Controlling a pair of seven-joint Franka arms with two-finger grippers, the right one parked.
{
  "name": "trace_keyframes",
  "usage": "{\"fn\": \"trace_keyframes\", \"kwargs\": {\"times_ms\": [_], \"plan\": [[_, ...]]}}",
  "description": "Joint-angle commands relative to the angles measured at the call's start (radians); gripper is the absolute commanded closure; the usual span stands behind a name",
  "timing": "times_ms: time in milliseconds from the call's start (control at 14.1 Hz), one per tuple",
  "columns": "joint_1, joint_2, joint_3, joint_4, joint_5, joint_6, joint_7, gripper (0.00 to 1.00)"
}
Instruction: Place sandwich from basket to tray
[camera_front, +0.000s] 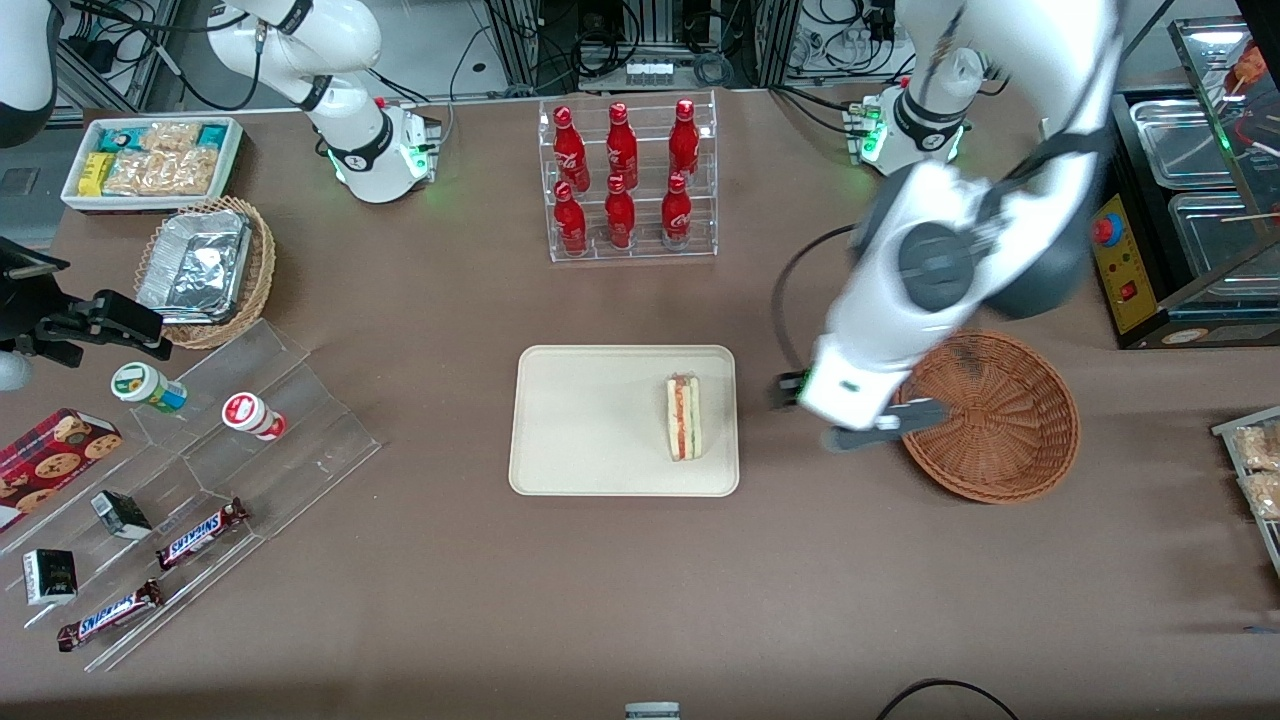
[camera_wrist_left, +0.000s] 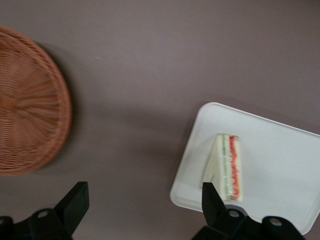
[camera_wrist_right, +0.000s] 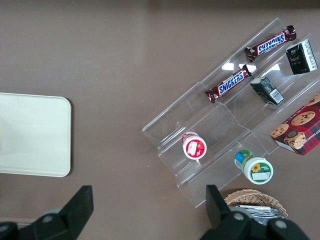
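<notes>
The sandwich (camera_front: 684, 417) (camera_wrist_left: 227, 167) lies on the cream tray (camera_front: 580, 420) (camera_wrist_left: 285, 160), close to the tray's edge nearest the basket, its red and green filling edge facing up. The reddish-brown wicker basket (camera_front: 1000, 420) (camera_wrist_left: 25, 100) stands empty beside the tray, toward the working arm's end of the table. My gripper (camera_front: 835, 405) (camera_wrist_left: 144, 192) hovers over the bare table between tray and basket. It is open, with nothing between its fingers (camera_wrist_left: 75, 200).
A clear rack of red bottles (camera_front: 628, 180) stands farther from the front camera than the tray. Toward the parked arm's end are an acrylic snack stand (camera_front: 200, 470), a tan basket of foil containers (camera_front: 205, 270) and a white snack bin (camera_front: 150, 160).
</notes>
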Motion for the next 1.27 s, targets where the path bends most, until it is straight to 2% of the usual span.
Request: {"fn": "trace_keyframes", "kwargs": {"times_ms": [0,141,283,495,636,778,1202], "plan": [[0.124,-0.094,-0.012,-0.038,0.004,-0.076,0.151,0.0],[0.202,-0.142,-0.012,-0.038,0.005,-0.121,0.297,0.0],[0.262,-0.2,-0.012,-0.038,0.042,-0.173,0.36,0.0],[0.274,-0.283,-0.009,-0.038,0.093,-0.231,0.429,0.0],[0.322,-0.325,-0.014,-0.03,0.096,-0.283,0.48,0.0],[0.325,-0.363,-0.014,-0.038,0.094,-0.346,0.498,0.0],[0.31,-0.401,-0.015,-0.08,0.081,-0.353,0.497,0.0]]}}
